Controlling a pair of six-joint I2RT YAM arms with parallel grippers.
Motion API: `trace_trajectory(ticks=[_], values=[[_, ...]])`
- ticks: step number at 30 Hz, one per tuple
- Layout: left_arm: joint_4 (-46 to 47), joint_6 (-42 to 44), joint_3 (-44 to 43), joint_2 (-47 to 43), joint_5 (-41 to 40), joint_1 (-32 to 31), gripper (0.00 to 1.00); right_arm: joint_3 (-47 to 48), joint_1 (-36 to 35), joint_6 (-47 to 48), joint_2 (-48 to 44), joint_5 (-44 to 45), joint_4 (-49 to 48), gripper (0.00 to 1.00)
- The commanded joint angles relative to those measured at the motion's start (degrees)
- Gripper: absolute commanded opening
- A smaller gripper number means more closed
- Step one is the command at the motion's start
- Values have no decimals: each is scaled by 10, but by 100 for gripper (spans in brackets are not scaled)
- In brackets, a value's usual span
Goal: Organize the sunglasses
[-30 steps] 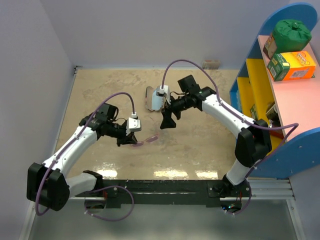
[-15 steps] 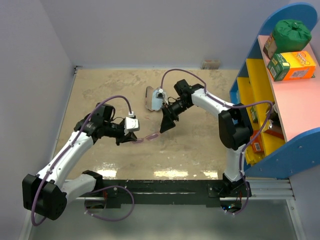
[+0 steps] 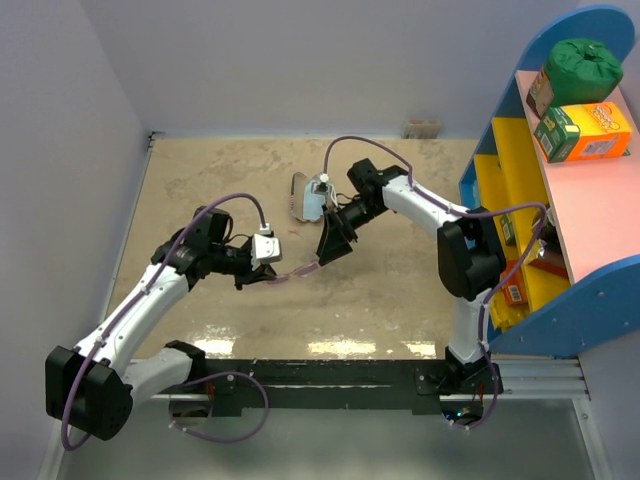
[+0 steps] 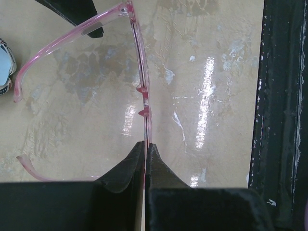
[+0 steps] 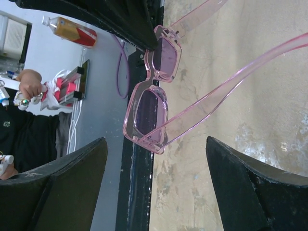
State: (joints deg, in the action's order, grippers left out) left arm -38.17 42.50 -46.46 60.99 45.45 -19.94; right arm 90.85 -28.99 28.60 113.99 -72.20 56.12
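Observation:
The sunglasses point(image 3: 300, 271), with a translucent pink frame, hang above the table's middle. My left gripper point(image 3: 270, 277) is shut on their front frame, which shows edge-on between the closed jaws in the left wrist view point(image 4: 142, 77). My right gripper point(image 3: 330, 250) is open just to their right. In the right wrist view the lenses and one arm point(image 5: 154, 96) sit between and just ahead of my spread fingers point(image 5: 260, 187), not touching them. My left gripper's fingers point(image 5: 110, 19) show at the top of that view.
The flag-print case point(image 3: 296, 197) lies behind the right wrist, and also shows at the left edge of the left wrist view point(image 4: 4, 62). A blue and yellow shelf point(image 3: 560, 180) with boxes stands at the right. The black front rail point(image 4: 284, 115) runs along the near table edge.
My right gripper has turned, closing in on the sunglasses with its jaws open. My left gripper has held the sunglasses nearly still.

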Motion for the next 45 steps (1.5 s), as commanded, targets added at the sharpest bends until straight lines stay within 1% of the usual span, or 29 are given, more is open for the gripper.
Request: trace_trajectory(ticks=[1, 8, 9, 11, 12, 15, 16, 18, 19, 21, 31, 32, 34, 35, 37, 38, 40, 41, 45], values=[[27, -7, 2, -4, 8, -4, 0, 14, -11, 15, -11, -21, 14, 86], [28, -8, 6, -8, 8, -5, 0, 35, -31, 21, 10, -6, 22, 83], [28, -9, 6, -9, 9, -4, 0, 37, -31, 21, 14, -5, 23, 80], [28, -9, 6, -7, 10, -4, 0, 45, -33, 21, 25, -5, 26, 77], [28, -9, 7, -6, 10, -4, 0, 48, -32, 22, 28, -3, 29, 74], [28, -8, 7, -3, 10, -5, 0, 51, -35, 22, 35, 1, 28, 70], [28, -8, 8, -3, 10, -4, 0, 50, -35, 22, 36, 2, 27, 65], [29, -9, 8, -3, 12, -5, 0, 50, -37, 22, 37, 3, 26, 61], [29, -9, 8, -3, 11, -4, 0, 50, -38, 22, 37, 3, 26, 56], [29, -9, 8, -3, 12, -5, 0, 50, -39, 22, 33, 8, 22, 49], [29, -10, 8, -3, 11, -5, 1, 45, -38, 5, 11, 29, 0, 40], [30, -12, 7, -4, 9, -6, 9, 43, -38, 5, 9, 29, -2, 39], [33, -15, 8, -6, 7, -5, 18, 41, -39, 5, 5, 29, -4, 36], [34, -16, 7, -7, 6, -5, 26, 41, -38, 5, 5, 31, -4, 36], [35, -17, 6, -9, 3, -6, 34, 39, -37, 5, 2, 33, -5, 34], [35, -19, 6, -10, 3, -5, 40, 38, -39, 5, 1, 34, -7, 33], [35, -20, 5, -12, 1, -5, 46, 36, -38, 5, 0, 35, -7, 33], [35, -22, 4, -16, -1, -5, 52, 35, -38, 5, 0, 37, -9, 32], [35, -26, 0, -30, -9, -4, 64, 30, -38, 3, -6, 44, -13, 32]])
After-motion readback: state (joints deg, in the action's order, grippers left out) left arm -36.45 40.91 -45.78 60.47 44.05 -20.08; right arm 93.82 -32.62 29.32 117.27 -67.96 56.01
